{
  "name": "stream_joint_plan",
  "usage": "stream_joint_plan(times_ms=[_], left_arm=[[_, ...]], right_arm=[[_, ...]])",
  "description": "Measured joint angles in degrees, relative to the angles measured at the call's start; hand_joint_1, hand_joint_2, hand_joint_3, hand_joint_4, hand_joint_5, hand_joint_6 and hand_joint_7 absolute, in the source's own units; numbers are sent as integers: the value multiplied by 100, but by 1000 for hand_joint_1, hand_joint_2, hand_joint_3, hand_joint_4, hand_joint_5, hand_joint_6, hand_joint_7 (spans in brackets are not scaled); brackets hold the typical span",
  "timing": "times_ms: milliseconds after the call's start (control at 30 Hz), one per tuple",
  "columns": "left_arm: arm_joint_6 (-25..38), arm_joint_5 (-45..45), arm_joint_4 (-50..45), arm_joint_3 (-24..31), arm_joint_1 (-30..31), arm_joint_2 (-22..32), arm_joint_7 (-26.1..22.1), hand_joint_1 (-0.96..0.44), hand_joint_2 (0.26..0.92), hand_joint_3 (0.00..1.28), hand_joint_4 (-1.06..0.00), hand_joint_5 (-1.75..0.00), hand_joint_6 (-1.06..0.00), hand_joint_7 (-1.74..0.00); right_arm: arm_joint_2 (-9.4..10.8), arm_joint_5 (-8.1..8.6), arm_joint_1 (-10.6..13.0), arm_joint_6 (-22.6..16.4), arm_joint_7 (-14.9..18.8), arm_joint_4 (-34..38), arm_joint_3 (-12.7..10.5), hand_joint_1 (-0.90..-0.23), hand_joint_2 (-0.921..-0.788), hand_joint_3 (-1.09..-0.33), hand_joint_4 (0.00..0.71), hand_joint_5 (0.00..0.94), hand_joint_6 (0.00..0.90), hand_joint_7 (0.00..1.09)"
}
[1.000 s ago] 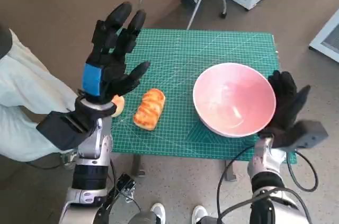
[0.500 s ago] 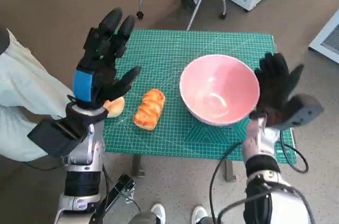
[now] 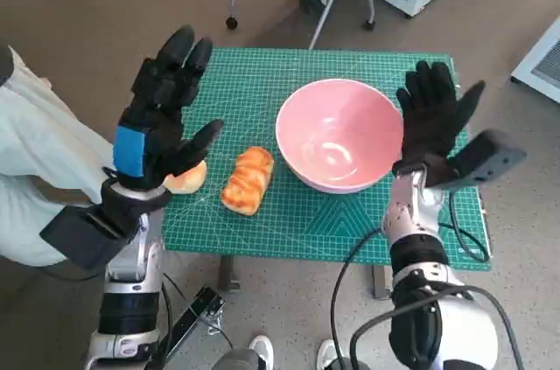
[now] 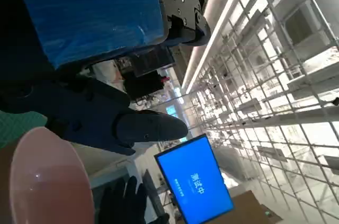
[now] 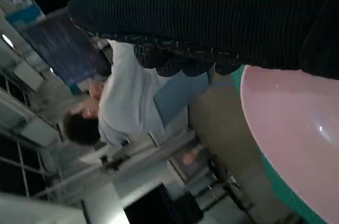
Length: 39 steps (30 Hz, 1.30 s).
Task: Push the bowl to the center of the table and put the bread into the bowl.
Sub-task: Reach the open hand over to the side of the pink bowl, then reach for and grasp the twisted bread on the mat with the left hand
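We show the right hand (image 3: 430,121) spread flat, its little-finger edge against the outer wall of the pink bowl (image 3: 339,135), which sits just inboard of it, near the middle of the green-matted desk (image 3: 262,81). The left hand (image 3: 162,116) is raised with fingers apart and holds nothing. The bread (image 3: 247,178) lies just beyond its thumb on the bowl side, apart from the bowl. A second, rounder roll (image 3: 186,178) lies partly beneath that hand.

We judge the bowl rigid, smooth and light enough to slide on the mat under a sideways push applied low on its wall; a push at the rim may tip it. The bread looks soft and light, so we would close on its long sides gently so as not to crush it.

The rounder roll is half hidden by the left hand. Both wrist views are turned. In the right wrist view the glove covers the contact with the bowl, and a person appears in the background, blurred.
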Motion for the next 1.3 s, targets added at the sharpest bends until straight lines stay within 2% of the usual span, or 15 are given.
stream_joint_plan(times_ms=[200, 367, 500, 633, 833, 967, 1067, 1167, 1300], left_arm=[[273, 315, -172, -15, 142, 106, 161, -495, 921, 224, -297, 0, -285, -212], [1027, 881, -613, -104, 285, 247, 482, -512, 921, 223, -256, 0, -257, -191], [1940, 1373, -1150, -222, 421, 279, 757, -528, 921, 205, -212, 0, -224, -168], [2855, 1675, -1634, -387, 494, 276, 854, -530, 921, 177, -162, 0, -191, -144], [4064, 1793, -2075, -643, 489, 276, 835, -516, 921, 130, -120, 0, -163, -118], [4641, 2015, -2141, -896, 438, 287, 835, -519, 921, 113, -120, -2, -153, -105], [4977, 2191, -2137, -1079, 383, 309, 828, -528, 921, 96, -126, -5, -148, -96], [5271, 2436, -2067, -1289, 278, 337, 836, -542, 921, 83, -132, -7, -144, -88], [5583, 2832, -1819, -1596, 117, 372, 910, -565, 921, 75, -138, -9, -137, -78]], right_arm=[[-100, -316, -1, -96, -82, -6, 238, -533, -921, -759, 263, 6, 91, 750], [-243, -765, -8, -503, -272, -82, 600, -545, -921, -780, 297, 13, 99, 656], [-339, -1038, -9, -1014, -224, -215, 883, -561, -921, -787, 325, 23, 107, 637], [-461, -1269, -8, -1708, 58, -436, 1194, -572, -921, -785, 353, 33, 122, 647], [-572, -1405, 26, -2866, 592, -914, 1582, -532, -921, -794, 365, 22, 101, 721], [-619, -1379, 99, -3395, 945, -1210, 1778, -528, -921, -793, 351, 9, 88, 750], [-640, -1369, 152, -3597, 1086, -1380, 1878, -541, -921, -785, 348, 6, 69, 777], [-676, -1401, 225, -3760, 1085, -1550, 1936, -558, -921, -778, 347, 5, 53, 786], [-703, -1543, 329, -3912, 983, -1753, 1991, -572, -921, -772, 348, 4, 35, 817]])
